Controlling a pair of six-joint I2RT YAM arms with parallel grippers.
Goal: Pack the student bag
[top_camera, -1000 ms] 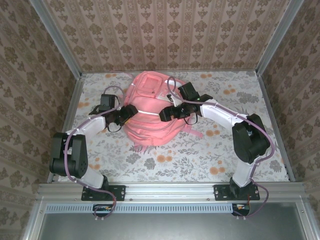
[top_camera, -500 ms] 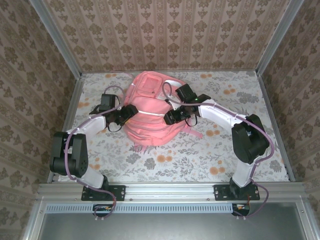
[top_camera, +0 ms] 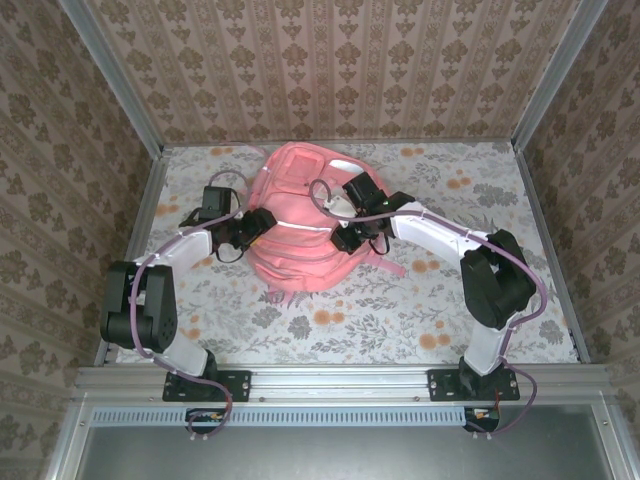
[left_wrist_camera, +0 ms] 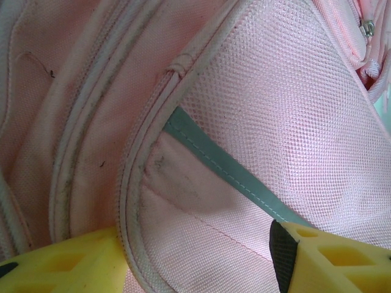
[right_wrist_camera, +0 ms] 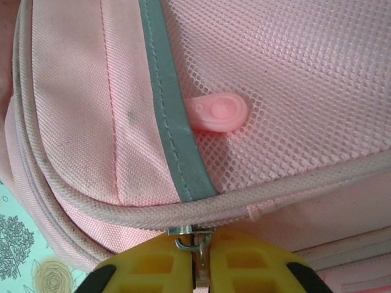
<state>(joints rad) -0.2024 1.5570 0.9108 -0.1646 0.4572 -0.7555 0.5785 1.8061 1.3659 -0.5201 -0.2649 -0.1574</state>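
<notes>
**Pink student bag (top_camera: 298,240): right gripper (right_wrist_camera: 198,259) pinches zip pull (right_wrist_camera: 194,245), left gripper (left_wrist_camera: 195,253) open at the other flank**

Overhead cam: the student bag, a big pink backpack, lies flat on a floral-print table (top_camera: 420,310), mid-table toward the back wall. Its long axis runs near-to-far, away from the arm bases. One arm reaches in from each side, w/ the bag btwn them.

The right gripper's yellow fingers are closed tight on the small metal zip pull. The pull hangs from a slider (right_wrist_camera: 190,231) at the bag's edge on that arm's side. The bag lies directly ahead of the fingers, touching them. The slider sits on a corded seam (right_wrist_camera: 110,210) that runs crosswise in front of the fingers. So the coming move prob. means dragging the pull sideways along that seam, not straight back off the bag. The right arm is the one on the zip.

The left gripper's yellow fingers stand wide apart, w/ bag fabric & a curved line of piping btwn them. They sit very close to the cloth, but no fold is seen clamped. It is prob. there to steady the bag vs. the pull.

Materials:
- The body is woven pink cloth, soft & slumped, w/ grubby marks near the seams.
- The pocket fronts are open pink mesh (right_wrist_camera: 293,73).
- A flat grey-green stripe (right_wrist_camera: 168,110) w/ pale stitching edges the mesh.
- A rounded, rubbery pink tab (right_wrist_camera: 219,113) lies on the mesh just beside the stripe.

Soft cloth like this may bunch ahead of the slider if the bag shifts.
</notes>
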